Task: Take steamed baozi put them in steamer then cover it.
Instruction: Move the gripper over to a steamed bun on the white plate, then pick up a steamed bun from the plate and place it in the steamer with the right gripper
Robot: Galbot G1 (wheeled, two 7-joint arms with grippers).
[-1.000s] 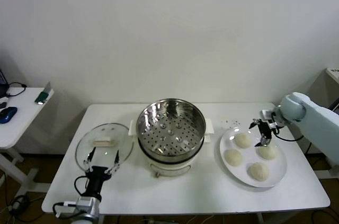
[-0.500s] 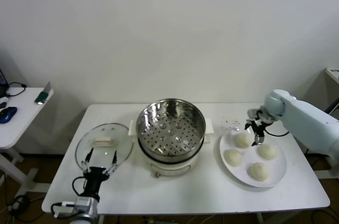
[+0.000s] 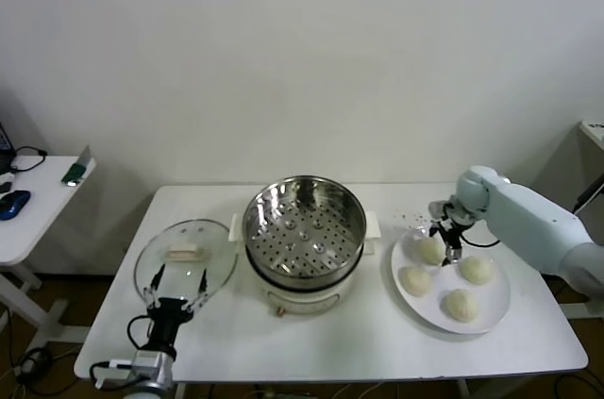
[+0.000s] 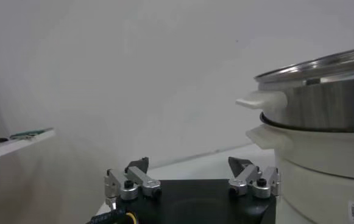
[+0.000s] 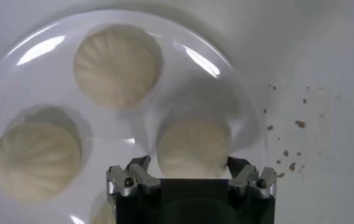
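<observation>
R gripper (image 5: pixel 192 176) sits open w/ jaws straddling the far-left baozi (image 5: pixel 194 148) on the plate (image 3: pixel 491 312), prob lining up a grab for the steamer (image 3: pixel 305 227); L gripper (image 3: pixel 179 290) parked open near the cover (image 3: pixel 185 253).

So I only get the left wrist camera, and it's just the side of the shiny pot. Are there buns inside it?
Observer: No, the steamer basket holds nothing.
Operator: Where are the buns then?
Observer: All four baozi sit on a white plate, to the robot's right of the steamer.
Operator: Is the other hand grabbing one?
Observer: The right gripper is down over the rear baozi nearest the steamer, a finger on each side of it. It is not lifted.
</observation>
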